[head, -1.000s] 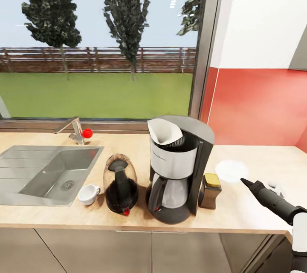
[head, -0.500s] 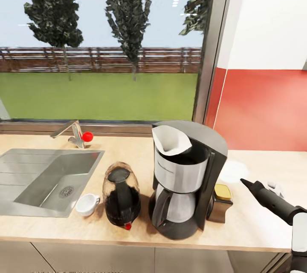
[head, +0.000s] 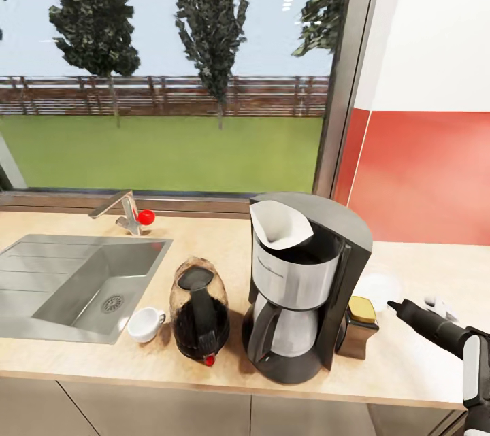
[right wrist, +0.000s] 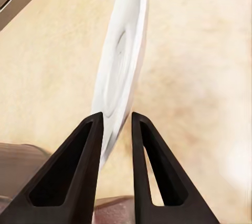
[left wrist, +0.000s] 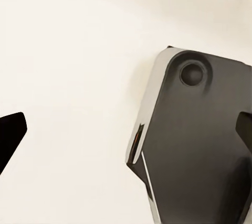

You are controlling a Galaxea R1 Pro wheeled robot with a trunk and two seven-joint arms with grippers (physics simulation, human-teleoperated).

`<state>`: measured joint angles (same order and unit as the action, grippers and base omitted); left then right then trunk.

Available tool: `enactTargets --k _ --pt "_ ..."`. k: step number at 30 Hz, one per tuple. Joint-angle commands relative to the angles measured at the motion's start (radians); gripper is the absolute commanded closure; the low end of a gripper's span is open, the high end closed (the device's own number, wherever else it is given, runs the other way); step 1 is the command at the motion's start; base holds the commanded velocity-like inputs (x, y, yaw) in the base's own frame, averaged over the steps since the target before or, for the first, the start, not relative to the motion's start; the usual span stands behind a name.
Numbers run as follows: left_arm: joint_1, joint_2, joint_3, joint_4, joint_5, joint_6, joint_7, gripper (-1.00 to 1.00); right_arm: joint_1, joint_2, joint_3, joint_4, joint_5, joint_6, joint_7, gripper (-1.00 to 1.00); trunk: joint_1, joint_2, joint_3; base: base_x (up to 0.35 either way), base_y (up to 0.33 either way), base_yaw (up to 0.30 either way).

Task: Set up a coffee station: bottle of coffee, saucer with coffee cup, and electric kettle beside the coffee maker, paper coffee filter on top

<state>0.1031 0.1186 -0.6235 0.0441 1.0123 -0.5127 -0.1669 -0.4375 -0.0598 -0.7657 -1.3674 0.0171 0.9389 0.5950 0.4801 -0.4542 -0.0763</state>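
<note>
The black and silver coffee maker (head: 306, 286) stands on the counter with a white paper filter (head: 278, 224) in its top. To its left are the dark electric kettle (head: 199, 310) and a white coffee cup (head: 144, 324). The gold-lidded bottle of coffee (head: 358, 327) is tucked against its right side. Further right lies the white saucer (head: 378, 285), whose rim (right wrist: 123, 77) sits between the fingers of my right gripper (head: 393, 304) (right wrist: 116, 116), shut on it. My left gripper (left wrist: 126, 129) is open over a pale surface, above a dark robot part (left wrist: 199, 145).
A steel sink (head: 75, 279) with a faucet (head: 122, 211) takes up the counter's left side. A large window is behind it, and a red wall (head: 422, 177) backs the right end. Bare counter (head: 435, 266) lies right of the saucer.
The camera has moved, so the coffee maker and bottle look nearer and shifted right. My right gripper keeps its hold at the saucer's rim.
</note>
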Motion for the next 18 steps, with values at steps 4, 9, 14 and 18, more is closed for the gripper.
enactTargets --k 4,9,14,18 --pt "0.0 0.0 -0.004 0.002 0.011 -0.003 -0.008 -1.0 -0.001 0.0 -0.001 0.0 0.005 0.006 0.005 1.0 0.001 -0.002 -0.002 0.0 0.0 0.0" --pt "0.0 0.0 -0.004 0.002 0.011 -0.002 -0.008 -1.0 -0.001 0.0 0.0 0.001 0.006 0.006 0.005 1.0 0.001 -0.002 -0.002 0.0 0.0 0.0" --pt "0.0 0.0 -0.004 0.002 0.011 -0.001 -0.008 -1.0 -0.001 0.0 0.0 0.001 0.006 0.006 0.005 1.0 0.001 -0.002 -0.002 0.0 0.0 0.0" --pt "0.0 0.001 -0.004 0.002 0.011 -0.001 -0.008 -1.0 -0.001 0.001 0.003 0.001 0.006 0.006 0.005 1.0 0.001 -0.002 -0.002 0.0 0.0 0.0"
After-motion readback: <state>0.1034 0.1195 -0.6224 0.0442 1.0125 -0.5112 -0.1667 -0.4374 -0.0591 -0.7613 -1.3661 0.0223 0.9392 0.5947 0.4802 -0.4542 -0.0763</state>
